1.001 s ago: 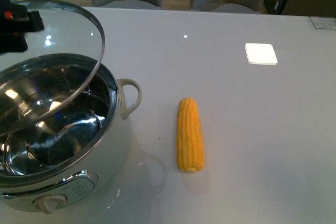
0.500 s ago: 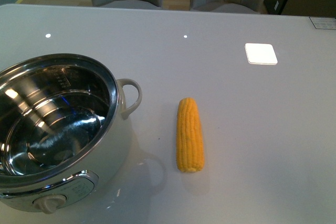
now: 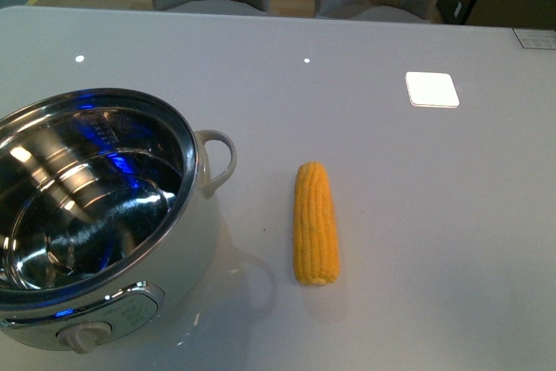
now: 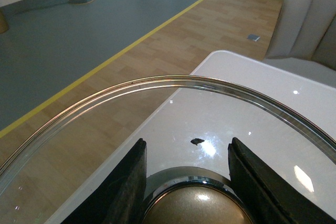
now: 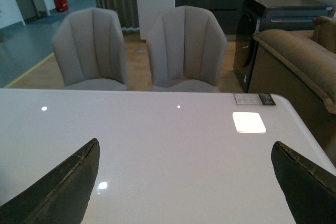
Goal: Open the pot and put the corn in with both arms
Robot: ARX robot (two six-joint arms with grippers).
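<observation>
Nearest in the front view, at the lower left of the frame, sits the pot [image 3: 187, 241] with its beige dial [image 3: 82, 335] toward the camera. It is uncovered, and its shiny steel inside appears empty. The white loop handle [image 3: 219, 160] points toward frame centre, and just beyond it the corn [image 3: 314, 223] lies flat on the white table [image 3: 417, 215], near the pot but not touching it, with its tapered end pointing up the frame. Neither arm shows in this view. In the left wrist view, the left gripper [image 4: 188, 146] has its two black fingers [image 4: 126, 182] pressed against either side of a brass-coloured knob [image 4: 197, 208], pinching the glass lid [image 4: 105, 129]. Through the glass the table's corner fills the middle of the frame, with wooden floor past it toward the upper left. In the right wrist view, the right gripper [image 5: 186, 145] is spread wide, its fingers at the two lower corners with nothing between them, looking over bare table toward two grey chairs [image 5: 139, 45] at the top. So the opening step looks done: the lid is off and gripped. What remains is all of the corn's part, namely reaching it, most likely with the free right arm, grasping it, and lowering it into the pot.
</observation>
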